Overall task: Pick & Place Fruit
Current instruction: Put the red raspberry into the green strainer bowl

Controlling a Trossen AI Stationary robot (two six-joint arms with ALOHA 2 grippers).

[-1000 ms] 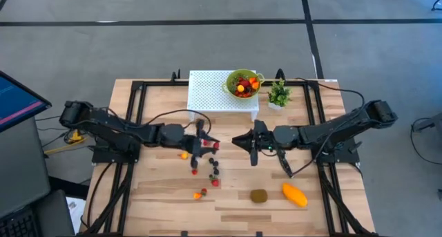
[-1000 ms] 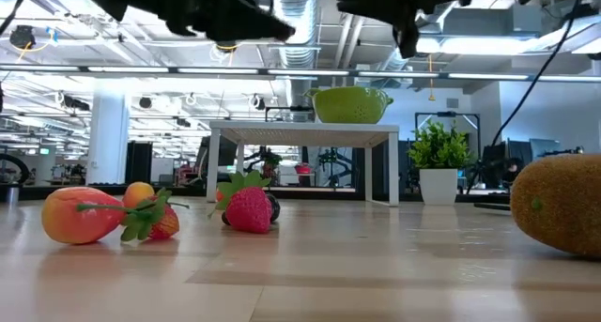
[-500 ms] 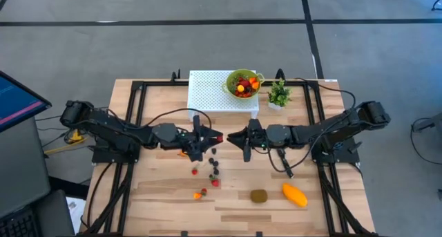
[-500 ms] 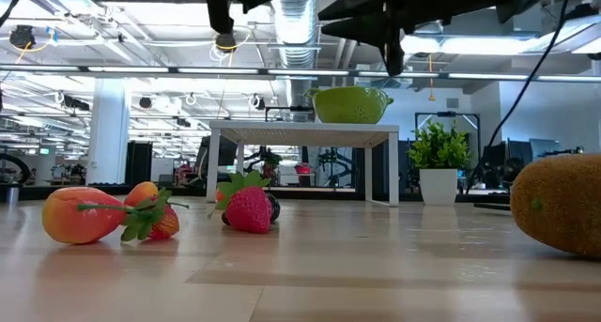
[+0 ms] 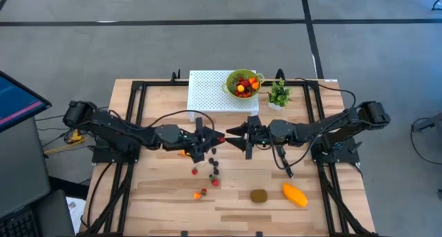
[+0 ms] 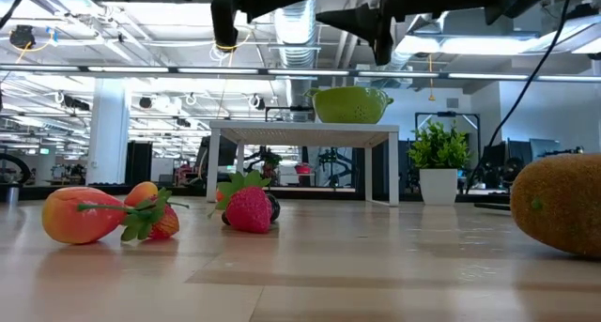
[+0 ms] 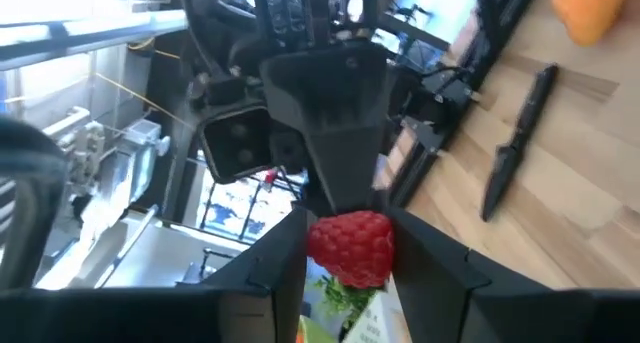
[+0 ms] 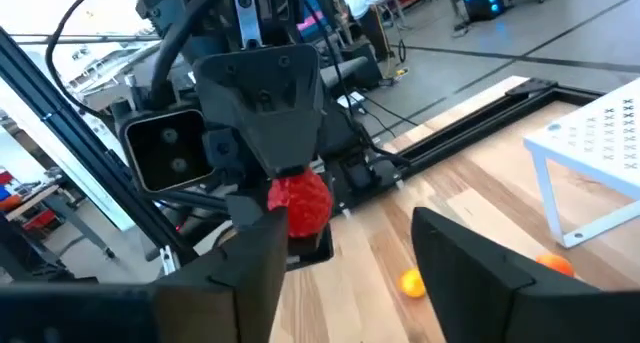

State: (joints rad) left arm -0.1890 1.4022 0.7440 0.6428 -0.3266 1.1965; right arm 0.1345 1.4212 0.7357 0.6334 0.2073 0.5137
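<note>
A red raspberry (image 7: 350,245) hangs in the air over the table's middle, with my left gripper (image 5: 215,137) shut on it. My right gripper (image 5: 233,133) faces it from the right, open, its fingers (image 8: 262,273) close on either side of the berry without touching it. Small strawberries and dark berries (image 5: 214,169) lie on the table below, with more (image 5: 202,193) toward the near edge. The kiwi (image 5: 259,195) and the mango (image 5: 295,194) rest at the near right. The green bowl (image 5: 243,83), with fruit in it, stands on a white perforated stand (image 5: 210,92). My left gripper pinches the raspberry's two sides (image 7: 322,245) between its two fingers. The fingers lie about level and point toward the table's right. The berry is lifted clear of the table and sticks out past the fingertips (image 8: 300,205).
A small potted plant (image 5: 278,94) stands right of the stand. A slim black knife (image 7: 515,148) lies on the table under my right arm. An orange piece (image 5: 184,154) lies below my left gripper. Black rails (image 5: 131,119) run along both sides.
My left gripper has risen and gone toward the table's right with the raspberry, levelling out. My right gripper has come toward the left until it faces the berry, and its fingers have opened.
</note>
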